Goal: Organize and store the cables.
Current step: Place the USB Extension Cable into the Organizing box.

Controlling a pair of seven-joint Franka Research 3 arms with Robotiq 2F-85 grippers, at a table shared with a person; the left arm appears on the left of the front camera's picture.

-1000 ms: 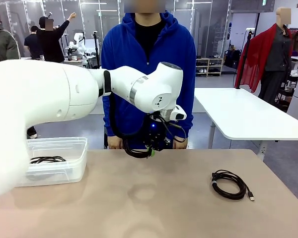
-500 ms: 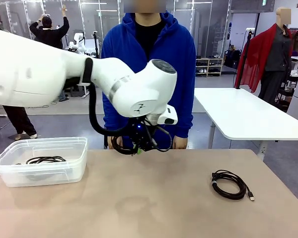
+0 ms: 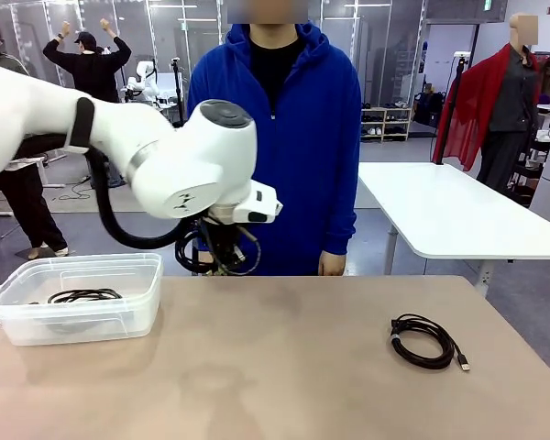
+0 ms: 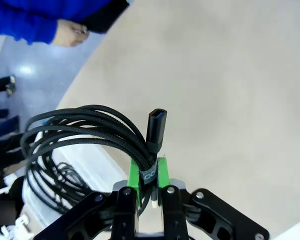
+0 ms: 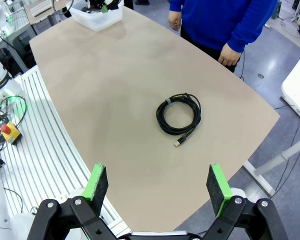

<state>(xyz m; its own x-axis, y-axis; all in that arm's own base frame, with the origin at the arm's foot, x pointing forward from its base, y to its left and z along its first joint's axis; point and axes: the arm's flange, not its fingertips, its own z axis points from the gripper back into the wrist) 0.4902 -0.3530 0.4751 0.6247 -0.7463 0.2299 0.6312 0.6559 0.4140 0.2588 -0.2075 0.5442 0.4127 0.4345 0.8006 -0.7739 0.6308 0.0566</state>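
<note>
White left arm [image 3: 179,165] bends downward, fingers [image 4: 133,175] pinching coiled cable [image 4: 85,120].

Status: left arm [image 3: 165,170] comes in from the left, elbow high, last link bent over so the wrist points down. The left gripper [image 3: 220,258] hangs under it, raised off the surface. Its jaws are nearly closed, green pads [image 4: 134,175] pinching a cable [image 4: 100,122] at the strap, coil dangling to one side. The right gripper [image 5: 157,182] is held high, looking forward and down at a slant, jaws spread wide with nothing between them.
</note>
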